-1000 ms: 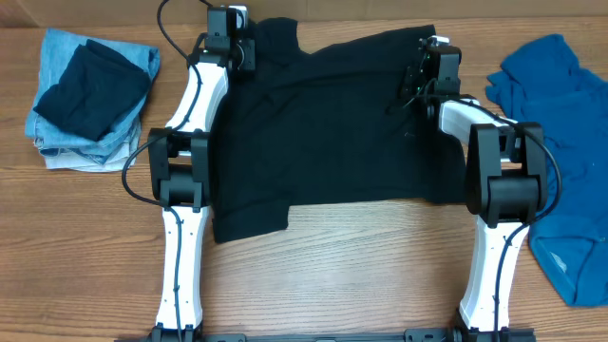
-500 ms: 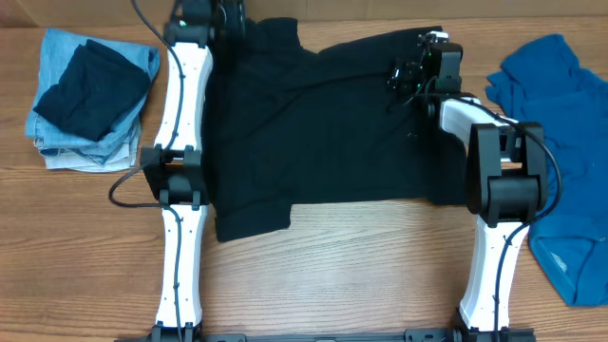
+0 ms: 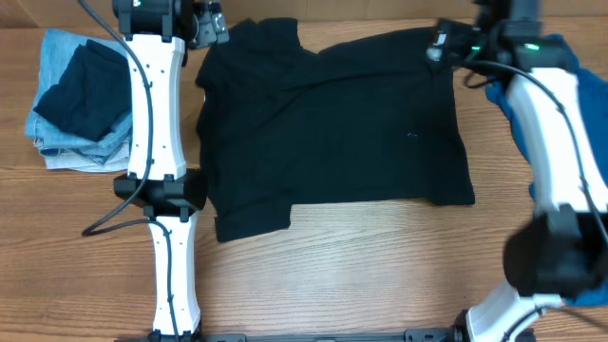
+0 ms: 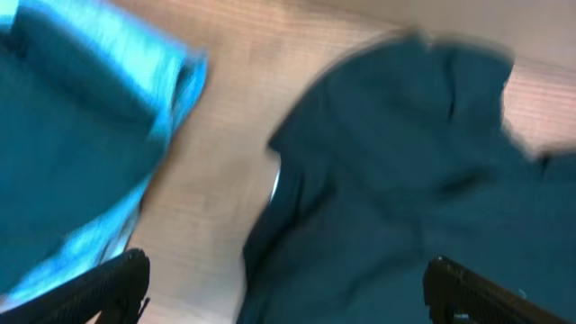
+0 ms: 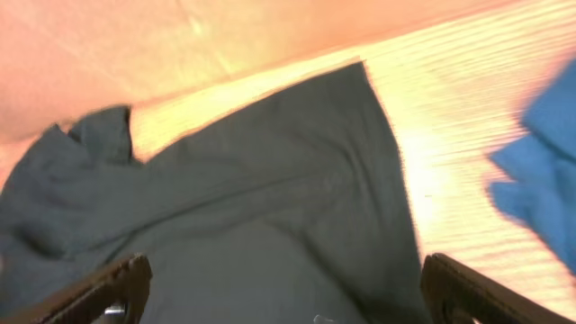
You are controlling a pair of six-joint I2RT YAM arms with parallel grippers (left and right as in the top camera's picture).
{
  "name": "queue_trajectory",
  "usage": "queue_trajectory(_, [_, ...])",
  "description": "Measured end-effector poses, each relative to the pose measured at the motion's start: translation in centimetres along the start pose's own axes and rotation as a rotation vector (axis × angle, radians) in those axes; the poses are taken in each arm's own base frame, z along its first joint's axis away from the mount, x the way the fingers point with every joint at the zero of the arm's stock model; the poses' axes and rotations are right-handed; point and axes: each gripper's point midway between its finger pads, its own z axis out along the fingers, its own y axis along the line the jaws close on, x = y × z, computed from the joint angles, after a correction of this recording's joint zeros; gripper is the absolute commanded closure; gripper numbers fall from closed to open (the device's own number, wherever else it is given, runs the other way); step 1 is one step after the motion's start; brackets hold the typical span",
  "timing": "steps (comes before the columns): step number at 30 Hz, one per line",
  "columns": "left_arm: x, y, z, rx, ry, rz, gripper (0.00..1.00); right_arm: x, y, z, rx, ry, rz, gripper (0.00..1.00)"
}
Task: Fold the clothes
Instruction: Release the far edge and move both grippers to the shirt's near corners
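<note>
A black shirt (image 3: 332, 123) lies spread flat on the wooden table, with a short sleeve sticking out at its near left corner. My left gripper (image 3: 211, 27) hangs open above the shirt's far left corner with nothing in it. In the left wrist view its open fingers (image 4: 112, 288) frame the shirt's edge (image 4: 405, 180) and bare wood. My right gripper (image 3: 439, 47) is open over the far right corner. The right wrist view shows the shirt (image 5: 270, 198) below the open gripper (image 5: 283, 297), which is empty.
A folded stack of light blue and dark clothes (image 3: 85, 95) sits at the far left, also seen as a stack (image 4: 72, 135) in the left wrist view. A crumpled blue garment (image 3: 503, 100) lies at the right, partly behind my right arm.
Both grippers went from shut to open and let go of the shirt's far corners. Both arms lifted and swung outward, the left to the left and the right to the right.
</note>
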Motion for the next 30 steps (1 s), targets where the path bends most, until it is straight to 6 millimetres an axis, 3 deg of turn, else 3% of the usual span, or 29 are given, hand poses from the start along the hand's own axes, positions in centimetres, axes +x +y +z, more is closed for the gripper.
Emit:
queue_trajectory(2, [0.6, -1.3, -2.7, 0.060, -0.003, 0.012, 0.00, 1.9, -1.8, -3.3, 0.049, 0.073, 0.076, 0.00])
queue_trajectory(4, [1.2, -4.1, -5.3, 0.176, -0.011, 0.050, 0.00, 5.2, -4.2, -5.0, 0.117, 0.208, 0.156, 0.00])
queue_trajectory(7, [2.5, -7.9, -9.4, 0.308, -0.030, 0.111, 0.00, 8.4, -6.4, -5.6, 0.179, 0.336, 0.227, 0.00])
queue_trajectory(9, [3.4, -9.6, -11.5, 0.363, -0.042, 0.147, 0.00, 9.6, -6.8, -6.0, 0.201, 0.384, 0.253, 0.00])
queue_trajectory(11, [4.1, -10.6, -12.9, 0.389, -0.045, 0.171, 0.00, 10.5, -6.9, -6.5, 0.218, 0.422, 0.273, 0.00])
queue_trajectory(15, [8.7, -12.0, -15.2, 0.342, 0.031, 0.279, 0.00, 12.3, -7.7, -7.5, 0.299, 0.489, 0.321, 0.00])
queue_trajectory(18, [13.4, -11.0, -14.6, 0.233, 0.143, 0.360, 0.00, 13.6, -8.3, -7.6, 0.346, 0.525, 0.351, 0.00])
queue_trajectory(20, [15.9, -9.0, -13.5, 0.134, 0.217, 0.365, 0.00, 15.1, -8.8, -7.1, 0.372, 0.565, 0.374, 0.00])
queue_trajectory(24, [19.5, -4.1, -11.7, -0.017, 0.329, 0.314, 0.00, 18.7, -10.0, -4.6, 0.401, 0.629, 0.397, 0.00])
queue_trajectory(27, [21.5, -1.9, -10.5, -0.056, 0.344, 0.280, 0.00, 21.3, -10.9, -2.9, 0.418, 0.664, 0.410, 0.00])
queue_trajectory(30, [23.7, -1.0, -8.2, -0.081, 0.366, 0.277, 0.00, 22.7, -11.2, -2.1, 0.427, 0.674, 0.424, 0.00])
